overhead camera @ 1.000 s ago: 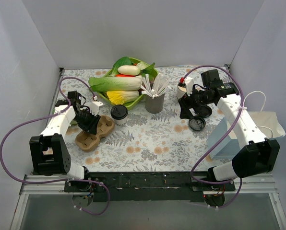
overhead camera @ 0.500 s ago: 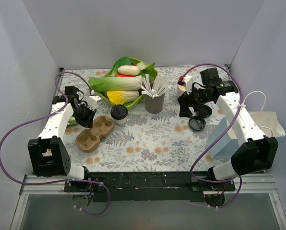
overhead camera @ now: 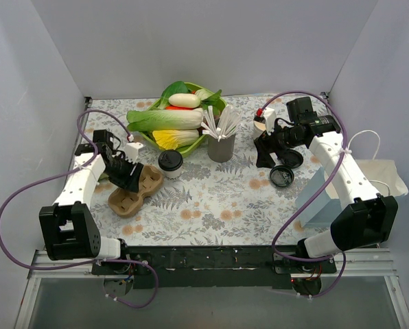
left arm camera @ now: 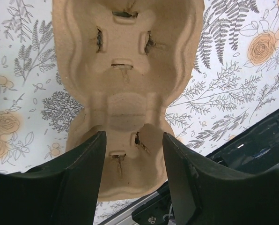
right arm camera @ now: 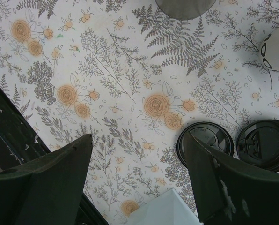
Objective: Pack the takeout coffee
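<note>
**Coffee is not packed yet**

Coffee cup point(overhead camera: 170, 163), with its black lid point(overhead camera: 170, 157) on, stands just beside the brown cup tray point(overhead camera: 132, 190). It is not in a hole yet. The white bag point(overhead camera: 386, 177) is far off.

Left gripper point(left arm camera: 133, 140) hangs over the tray, fingers apart, holding nothing. Right gripper point(right arm camera: 138, 140) is wide apart and empty too.

A moment ago the left gripper was off to the tray's side. Now it is over it.

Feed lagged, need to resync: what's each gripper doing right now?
Left gripper: open, over the brown moulded-pulp two-cup carrier, gripping nothing.
Right gripper: open wide, empty, near two round black plastic lids.
</note>
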`<state>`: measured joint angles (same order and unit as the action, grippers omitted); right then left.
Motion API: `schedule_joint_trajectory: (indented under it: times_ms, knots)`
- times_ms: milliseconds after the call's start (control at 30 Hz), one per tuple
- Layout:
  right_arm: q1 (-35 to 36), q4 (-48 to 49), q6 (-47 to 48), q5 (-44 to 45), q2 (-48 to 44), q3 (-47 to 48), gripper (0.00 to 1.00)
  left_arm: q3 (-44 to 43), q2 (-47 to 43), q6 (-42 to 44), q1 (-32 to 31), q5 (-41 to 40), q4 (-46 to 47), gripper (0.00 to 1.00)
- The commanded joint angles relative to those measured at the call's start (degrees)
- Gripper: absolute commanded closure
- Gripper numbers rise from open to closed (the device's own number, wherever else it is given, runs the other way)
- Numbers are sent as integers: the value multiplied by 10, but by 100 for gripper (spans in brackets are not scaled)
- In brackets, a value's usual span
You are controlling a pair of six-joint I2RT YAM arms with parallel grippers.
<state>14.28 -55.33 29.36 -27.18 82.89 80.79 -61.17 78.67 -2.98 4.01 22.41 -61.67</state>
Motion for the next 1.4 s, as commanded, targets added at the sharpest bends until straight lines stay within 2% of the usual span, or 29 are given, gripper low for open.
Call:
schedule_joint_trajectory:
  times_ms: [0,333,700,1167,1267,1300,1367]
  knots:
    - [0,9,3,-7,-15,13,14,25,-23,0,-3,8,30,48]
    - [1,10,3,1,-28,-1,13,58,-25,11,-8,-9,82,49]
    - [1,10,4,1,-15,5,13,57,-7,10,-15,10,84,61]
    - [1,10,7,1,-6,8,13,82,-19,26,-28,-11,88,59]
    - [0,11,7,1,-5,8,13,82,-22,26,-27,-16,88,64]
    - [1,10,7,2,-5,8,13,82,-23,25,-27,-19,88,73]
    - [1,11,6,4,-6,9,13,69,-26,24,-26,-22,76,81]
